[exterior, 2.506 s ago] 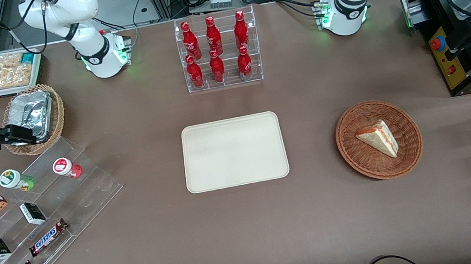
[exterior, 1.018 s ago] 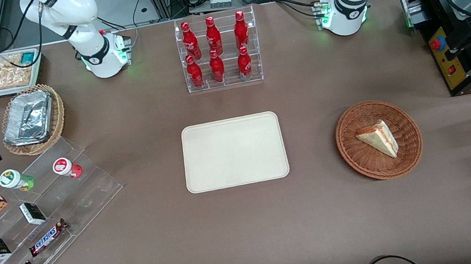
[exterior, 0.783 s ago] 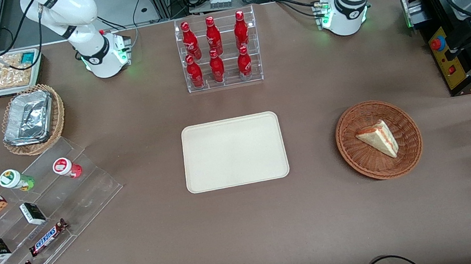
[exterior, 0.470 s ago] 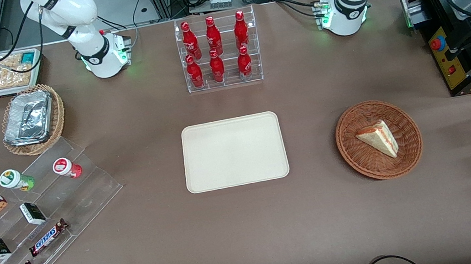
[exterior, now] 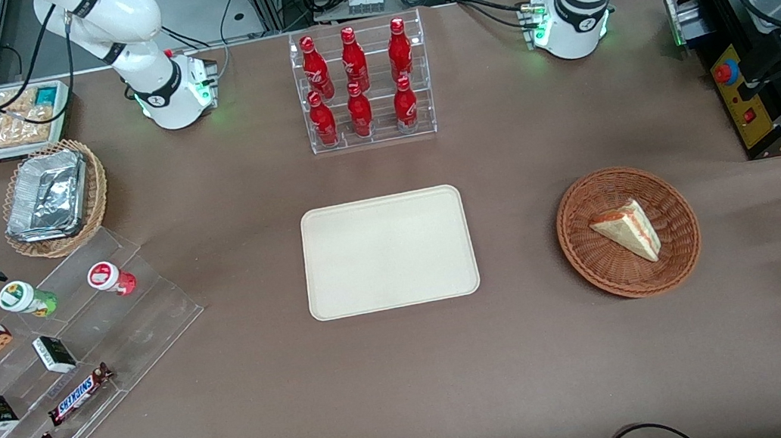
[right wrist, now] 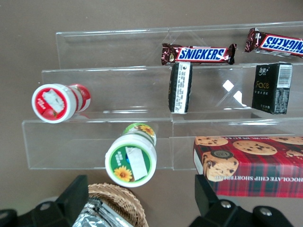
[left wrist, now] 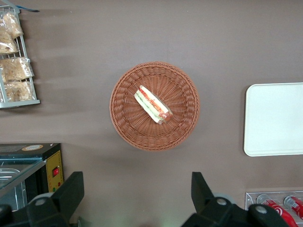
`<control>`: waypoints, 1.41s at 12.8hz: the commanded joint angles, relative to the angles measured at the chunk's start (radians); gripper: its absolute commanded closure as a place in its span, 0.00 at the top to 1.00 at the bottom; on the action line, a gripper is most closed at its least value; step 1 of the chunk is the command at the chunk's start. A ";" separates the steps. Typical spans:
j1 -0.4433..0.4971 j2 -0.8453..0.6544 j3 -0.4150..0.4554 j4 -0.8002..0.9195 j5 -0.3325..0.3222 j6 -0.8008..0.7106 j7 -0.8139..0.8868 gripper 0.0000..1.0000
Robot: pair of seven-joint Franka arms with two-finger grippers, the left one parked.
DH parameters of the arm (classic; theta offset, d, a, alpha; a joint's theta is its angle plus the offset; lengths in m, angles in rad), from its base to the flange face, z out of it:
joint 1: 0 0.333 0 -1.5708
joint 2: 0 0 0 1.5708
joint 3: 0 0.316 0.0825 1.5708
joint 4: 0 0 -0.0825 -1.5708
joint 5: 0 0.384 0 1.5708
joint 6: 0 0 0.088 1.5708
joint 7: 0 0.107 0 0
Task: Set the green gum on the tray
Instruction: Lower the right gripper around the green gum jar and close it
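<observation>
Green gum below spread, empty fingers

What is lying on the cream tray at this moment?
Nothing lies on the tray; its whole surface shows. The green gum sits on the clear stepped rack, with the open gripper hovering above it.

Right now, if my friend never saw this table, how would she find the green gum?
Find the clear stepped rack at the working arm's end of the table. On its top two steps stand two small bottles; the green gum has a green-marked lid, the red one doesn't. The open gripper hovers beside it.
</observation>
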 commanded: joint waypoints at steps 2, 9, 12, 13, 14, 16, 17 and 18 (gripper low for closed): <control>-0.004 -0.007 0.001 -0.059 0.009 0.067 -0.018 1.00; -0.010 -0.027 0.001 -0.161 0.035 0.157 -0.016 1.00; -0.010 -0.027 0.001 -0.172 0.041 0.171 -0.015 0.93; -0.008 -0.027 0.001 -0.172 0.041 0.171 -0.015 0.65; -0.008 -0.027 0.001 -0.172 0.041 0.171 -0.015 0.29; -0.008 -0.029 0.001 -0.172 0.041 0.170 -0.012 0.00; -0.008 -0.032 0.001 -0.172 0.041 0.168 -0.008 0.00; -0.008 -0.036 0.001 -0.169 0.041 0.163 -0.005 0.00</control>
